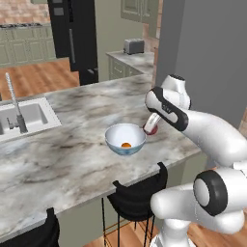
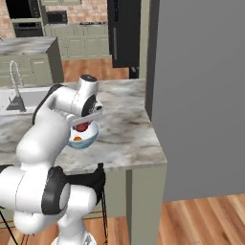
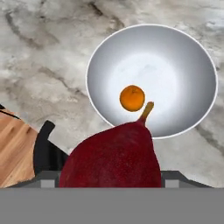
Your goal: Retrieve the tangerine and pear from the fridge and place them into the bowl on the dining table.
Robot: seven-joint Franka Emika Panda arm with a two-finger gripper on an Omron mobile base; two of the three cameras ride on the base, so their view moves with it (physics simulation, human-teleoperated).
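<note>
The pear [image 3: 114, 155] sits nearest my hand camera, a dark red body at the bottom of the view, and I hold it between my fingers [image 3: 109, 183]; the tips themselves are hidden behind the fruit, but they are spread wide around it. Its long axis runs away from my fingers, with the thin tan stem pointing ahead toward the bowl [image 3: 192, 48]. I can read no writing, brand or label on anything here.

Just beyond the stem tip lies the tangerine [image 3: 132, 98], resting on the white inside of the bowl, slightly off its middle on the side toward my fingers. It is round, so it has no clear direction. The bowl stands on the marble bench [image 3: 43, 52], ahead of and below my fingers.

From the left base view the pear [image 1: 152, 128] hangs just beside the bowl's rim [image 1: 112, 133], above the bench and not touching it, while the tangerine [image 1: 126, 144] shows inside. In the right base view the pear [image 2: 82, 127] is over the bowl [image 2: 91, 139]. A black stool [image 3: 46, 151] stands below the bench edge, to one side of my fingers
</note>
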